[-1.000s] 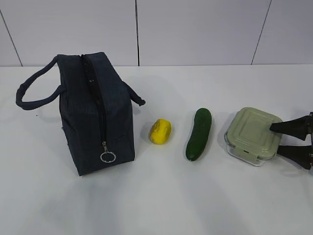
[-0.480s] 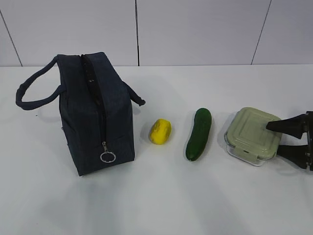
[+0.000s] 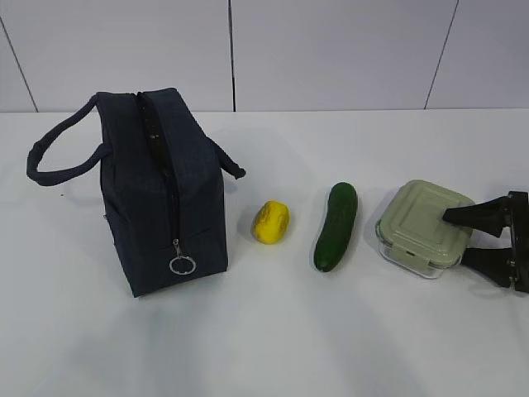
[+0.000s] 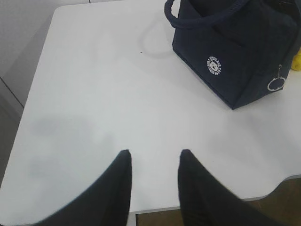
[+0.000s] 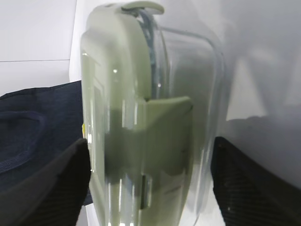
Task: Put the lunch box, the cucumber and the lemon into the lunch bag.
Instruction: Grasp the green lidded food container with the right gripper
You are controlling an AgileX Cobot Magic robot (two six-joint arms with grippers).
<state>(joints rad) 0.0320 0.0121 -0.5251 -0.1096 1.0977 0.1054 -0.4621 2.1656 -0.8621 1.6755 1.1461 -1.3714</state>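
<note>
Lunch box [image 3: 423, 227]: glass container with sage-green snap-on lid, set at the right end of the counter [image 3: 273, 331]. It is bracketed by the jaws of the right gripper [image 3: 471, 236], one over the lid and one low at the side; in the right wrist view both are pressed to the box, so a clamped hold is judged. Contents cannot be told through the glass.

Cucumber [image 3: 335, 226]: laid just left of the lunch box, apart from it.

Lemon [image 3: 270, 222]: laid between the cucumber and the lunch bag, touching neither.

Lunch bag [image 3: 161, 188]: stood upright at the left, zipper closed down to the ring pull [image 3: 182, 265]; interior not shown.

Left gripper [image 4: 153, 157]: jaws apart, nothing held, poised over bare counter near the bag.

Risks, as judged: slippage of smooth glass under a shallow edge grip; the cucumber knocked during transfer; nothing admitted while the bag is zipped.
</note>
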